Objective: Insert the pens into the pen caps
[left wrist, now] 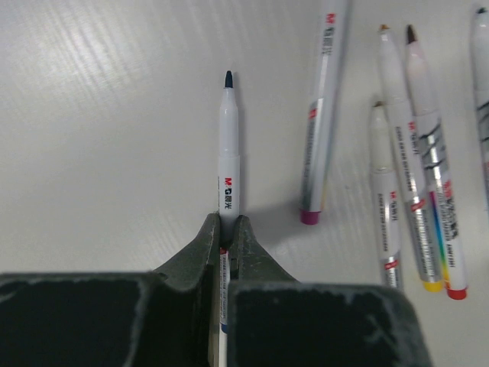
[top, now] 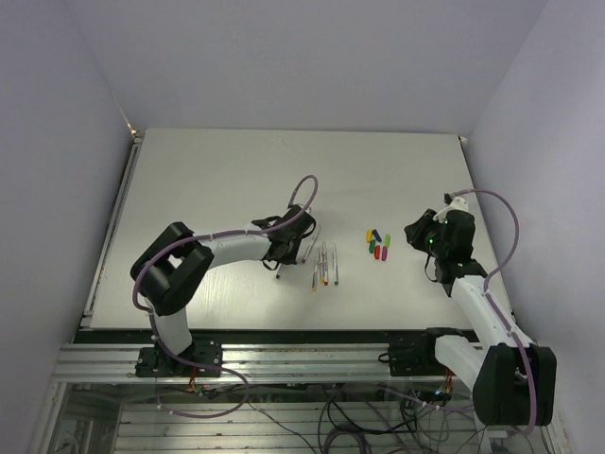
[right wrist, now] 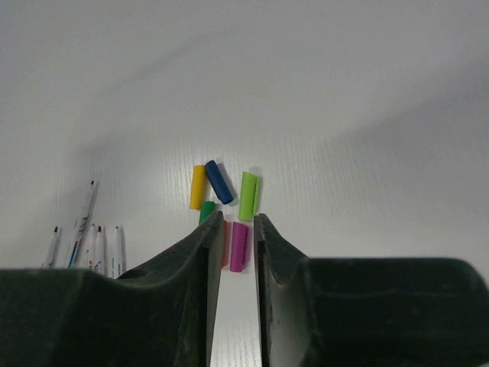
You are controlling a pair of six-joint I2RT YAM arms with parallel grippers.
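The left end effector (left wrist: pixel 228 226) has its dark, matte, wedge-shaped fingers pinched shut on the barrel of a slim white pen (left wrist: pixel 229 153). The pen's tapered nose ends in a dark felt tip pointing away from the wrist, low over the white table (left wrist: pixel 107 153), whose surface shows fine parallel ribbing. Just beside it the other pens (left wrist: pixel 321 115) lie loose and roughly parallel. They are glossy white cylinders with silvery printed bands and small end plugs in magenta, yellow and red. Well apart from them, the right end effector (right wrist: pixel 238 223) faces the cluster of caps (top: pixel 378 246) with its jaws a narrow gap apart, gripping nothing. A smooth magenta cap (right wrist: pixel 239 246) shows through that gap. Beyond it lie a yellow cap (right wrist: pixel 198 187), a blue cap (right wrist: pixel 218 182) and a light green cap (right wrist: pixel 248 196), all stubby rounded plastic tubes set close together on the table.
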